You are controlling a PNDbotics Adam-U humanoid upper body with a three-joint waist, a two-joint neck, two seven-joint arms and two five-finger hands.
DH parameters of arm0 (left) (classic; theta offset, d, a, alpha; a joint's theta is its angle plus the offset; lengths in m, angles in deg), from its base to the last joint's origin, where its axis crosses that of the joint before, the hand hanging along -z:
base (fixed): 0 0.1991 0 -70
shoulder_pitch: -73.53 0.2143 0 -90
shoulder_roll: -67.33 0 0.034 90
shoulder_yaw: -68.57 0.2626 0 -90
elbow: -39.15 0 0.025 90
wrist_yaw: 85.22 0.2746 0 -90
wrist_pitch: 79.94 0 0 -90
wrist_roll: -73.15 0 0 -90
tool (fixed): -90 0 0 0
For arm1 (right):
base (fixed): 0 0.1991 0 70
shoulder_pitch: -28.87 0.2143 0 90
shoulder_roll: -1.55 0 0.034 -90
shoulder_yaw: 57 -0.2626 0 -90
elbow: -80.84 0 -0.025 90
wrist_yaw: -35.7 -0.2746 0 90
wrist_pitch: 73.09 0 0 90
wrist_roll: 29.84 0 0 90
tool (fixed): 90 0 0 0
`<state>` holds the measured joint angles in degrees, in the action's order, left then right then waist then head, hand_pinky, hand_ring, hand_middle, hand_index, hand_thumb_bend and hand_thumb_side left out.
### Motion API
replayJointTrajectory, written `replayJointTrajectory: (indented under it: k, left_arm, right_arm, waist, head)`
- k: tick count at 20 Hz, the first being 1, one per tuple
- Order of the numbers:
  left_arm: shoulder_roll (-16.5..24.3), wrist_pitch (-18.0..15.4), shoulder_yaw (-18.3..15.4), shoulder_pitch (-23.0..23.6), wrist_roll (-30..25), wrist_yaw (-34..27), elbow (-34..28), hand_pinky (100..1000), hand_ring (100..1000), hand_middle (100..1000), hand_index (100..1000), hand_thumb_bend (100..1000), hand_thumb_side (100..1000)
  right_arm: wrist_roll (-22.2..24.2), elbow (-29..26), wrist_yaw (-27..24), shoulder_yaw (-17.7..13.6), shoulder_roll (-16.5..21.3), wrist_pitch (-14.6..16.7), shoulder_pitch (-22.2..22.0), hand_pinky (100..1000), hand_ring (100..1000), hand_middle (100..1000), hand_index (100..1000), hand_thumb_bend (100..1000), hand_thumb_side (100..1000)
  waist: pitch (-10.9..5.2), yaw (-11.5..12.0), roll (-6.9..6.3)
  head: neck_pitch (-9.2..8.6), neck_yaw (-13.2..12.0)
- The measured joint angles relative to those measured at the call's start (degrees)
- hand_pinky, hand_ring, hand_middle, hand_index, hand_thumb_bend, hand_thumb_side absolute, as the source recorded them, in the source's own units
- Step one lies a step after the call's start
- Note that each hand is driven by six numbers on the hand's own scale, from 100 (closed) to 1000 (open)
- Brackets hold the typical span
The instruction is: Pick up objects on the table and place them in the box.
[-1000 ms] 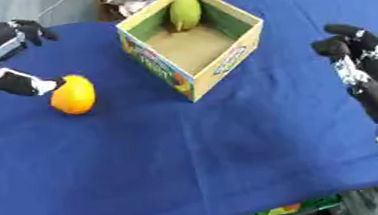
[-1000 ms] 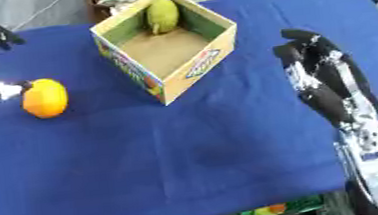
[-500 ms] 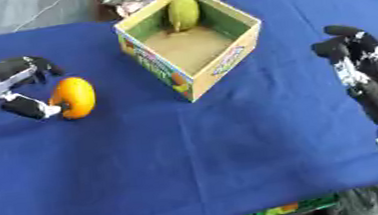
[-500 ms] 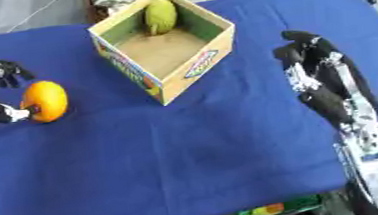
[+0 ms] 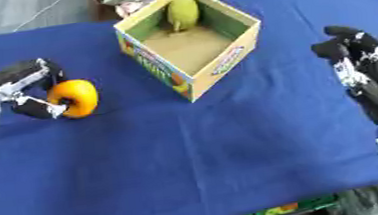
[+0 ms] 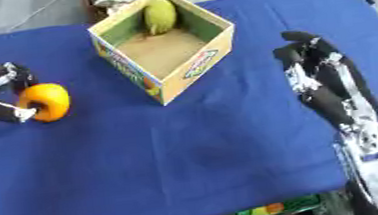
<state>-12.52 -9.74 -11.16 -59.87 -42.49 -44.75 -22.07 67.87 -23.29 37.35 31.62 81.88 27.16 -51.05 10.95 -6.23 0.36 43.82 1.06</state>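
The orange [image 5: 75,98] is pinched between the curled fingers [image 5: 32,71] and thumb of the left hand [image 5: 16,90], low over the blue counter [image 5: 197,154], left of the cardboard box [image 5: 188,44]. A green fruit [image 5: 182,11] is held in the box's far corner. The right hand [image 6: 321,78] is kept open, fingers relaxed, holding nothing.

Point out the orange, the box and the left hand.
orange [image 5: 75,97], left eye view, middle of its peel.
box [image 5: 223,66], left eye view, near right wall.
left hand [image 5: 24,76], left eye view, curled fingers beside the orange.
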Motion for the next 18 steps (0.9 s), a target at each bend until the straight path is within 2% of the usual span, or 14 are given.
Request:
replayJointTrajectory:
  k: [7,10,14,18]
  left_arm:
    - [0.6,0.5,0.6,-0.4,-1.0,-5.1,-8.2,540,450,443,566,141,100]
    - [0.5,1.5,0.6,-2.7,-1.0,-6.4,-10.3,543,461,453,577,138,100]
    - [-1.4,3.2,0.6,-7.1,0.5,-6.4,-10.2,553,490,483,611,141,100]
    - [-5.4,4.0,1.1,-11.2,2.9,-4.0,-6.4,557,503,494,623,148,100]
  right_arm:
    - [-0.1,0.0,0.0,0.0,0.0,0.0,0.0,831,770,592,818,100,497]
    - [-0.1,0.0,0.0,0.0,0.0,0.0,0.0,831,770,592,818,100,497]
    - [0.1,0.0,0.0,0.0,0.0,0.0,0.0,831,770,592,818,100,497]
    - [0.5,0.0,-0.2,0.5,0.0,0.0,0.0,831,769,592,818,100,497]
  waist:
    - [0.0,0.0,0.0]
    - [-0.05,0.0,-0.02]
    - [-0.2,-0.5,-0.08]
    - [-0.22,-1.4,-0.11]
  head:
    - [0.0,0.1]
    - [0.0,0.1]
    - [0.0,0.0]
    - [0.0,-0.3]
